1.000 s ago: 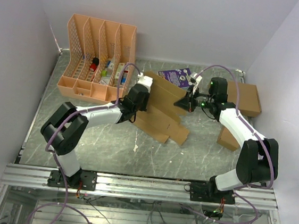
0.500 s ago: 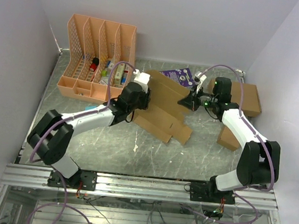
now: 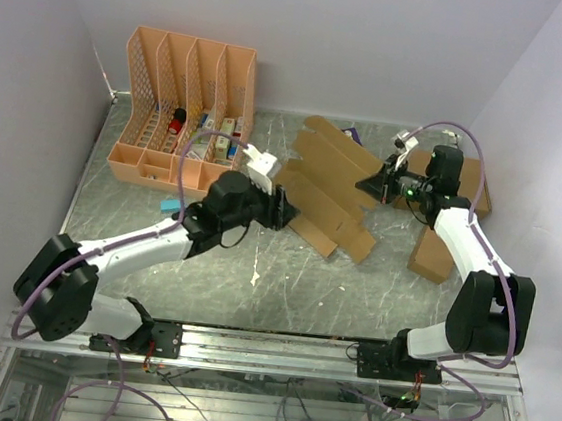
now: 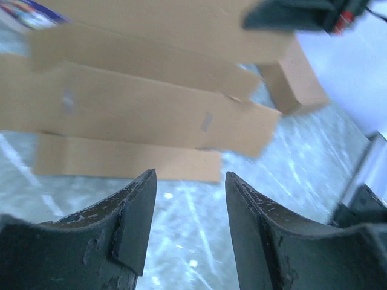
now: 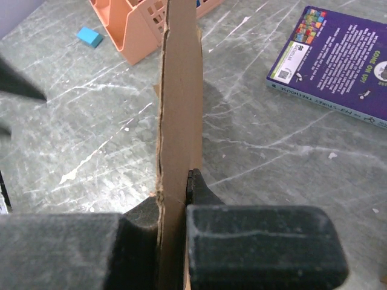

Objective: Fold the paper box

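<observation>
- Nearest, along the bottom of the overhead view: grey marbled table (image 3: pixel 254 278), with two black-and-white arms bolted side by side at its near edge.
- Left of mid-table: small light-blue block (image 3: pixel 170 205), flat on the surface beside the left arm.
- Mid-table: left gripper (image 3: pixel 279 210), stretched forward, its black jaws parted with nothing between them, pointed at the near-left edge of the cardboard sheet and just beside it; contact impossible to tell.
- Right side: small brown oblong carton (image 3: pixel 430 254) on the table, close beside the right arm.
- Middle toward the back right: paper box (image 3: pixel 329 180), a wide, flat, die-cut sheet of plain brown cardboard with creases and flaps, unfolded; near flaps down on the table, far right part raised.
- At the sheet's right edge: right gripper (image 3: pixel 379 184), closed tight on the cardboard; in the wrist view, sheet seen edge-on and upright, pinched between both pads.
- Just behind that gripper, by the right wall: larger brown cardboard box (image 3: pixel 470 185).
- Back left: peach plastic file rack (image 3: pixel 184 110) with four slots, small items inside too tiny to name.
- Behind the sheet: purple paperback book (image 5: pixel 338 60), flat on the table.
</observation>
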### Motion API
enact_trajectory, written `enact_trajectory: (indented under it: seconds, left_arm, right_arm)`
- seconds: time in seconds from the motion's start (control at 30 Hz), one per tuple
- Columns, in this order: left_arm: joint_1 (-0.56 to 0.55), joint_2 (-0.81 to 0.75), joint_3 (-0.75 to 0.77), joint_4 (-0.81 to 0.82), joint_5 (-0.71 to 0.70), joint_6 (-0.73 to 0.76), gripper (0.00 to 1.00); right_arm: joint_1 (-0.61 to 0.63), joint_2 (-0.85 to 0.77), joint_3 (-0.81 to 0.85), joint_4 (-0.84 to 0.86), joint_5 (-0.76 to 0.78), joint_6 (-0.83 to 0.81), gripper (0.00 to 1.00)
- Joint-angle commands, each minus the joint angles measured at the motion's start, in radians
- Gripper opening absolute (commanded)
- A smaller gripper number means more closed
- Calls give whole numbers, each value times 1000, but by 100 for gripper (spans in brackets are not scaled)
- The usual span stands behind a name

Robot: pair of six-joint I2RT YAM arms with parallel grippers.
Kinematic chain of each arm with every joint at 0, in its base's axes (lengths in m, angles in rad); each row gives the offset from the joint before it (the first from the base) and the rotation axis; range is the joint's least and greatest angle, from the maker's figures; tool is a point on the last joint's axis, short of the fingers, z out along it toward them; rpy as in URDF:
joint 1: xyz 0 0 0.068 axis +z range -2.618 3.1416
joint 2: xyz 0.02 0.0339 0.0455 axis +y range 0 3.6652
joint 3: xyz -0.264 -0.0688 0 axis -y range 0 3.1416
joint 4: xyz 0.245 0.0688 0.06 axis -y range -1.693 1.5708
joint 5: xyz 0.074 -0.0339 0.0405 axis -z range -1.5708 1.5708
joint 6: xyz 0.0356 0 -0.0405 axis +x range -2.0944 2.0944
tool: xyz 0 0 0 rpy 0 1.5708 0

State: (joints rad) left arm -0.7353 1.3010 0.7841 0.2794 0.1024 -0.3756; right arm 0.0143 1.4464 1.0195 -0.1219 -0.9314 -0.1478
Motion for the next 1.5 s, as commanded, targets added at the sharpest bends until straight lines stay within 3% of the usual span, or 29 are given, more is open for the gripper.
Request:
enact_trajectory:
  seconds: [0.0,0.13,0.27,0.47,0.67,1.1,1.27,1.47]
  left_arm:
    - [-153,64,34,22,72,-75,60]
    - [-316,126,56,46,-147,-21,62]
    - [-363,220,86,93,-304,-84,63]
    - [-399,373,236,-42,-446,-155,64]
    - [-484,542,407,-297,-621,-192,66]
    - [-473,699,498,-290,-640,-191,65]
    - [-441,705,494,-263,-619,-192,61]
    - [-409,692,487,-257,-571,-190,47]
  right_arm:
    - [-19,-25,5,34,-36,66,0]
    - [-20,-6,8,24,-45,63,0]
    - [-19,8,11,15,-54,63,0]
    - [-20,3,17,5,-61,59,0]
    - [-20,-3,23,-8,-57,50,0]
    - [-14,23,37,-34,-65,28,0]
    - [-14,22,35,-34,-61,24,0]
    - [-11,29,39,-42,-60,15,0]
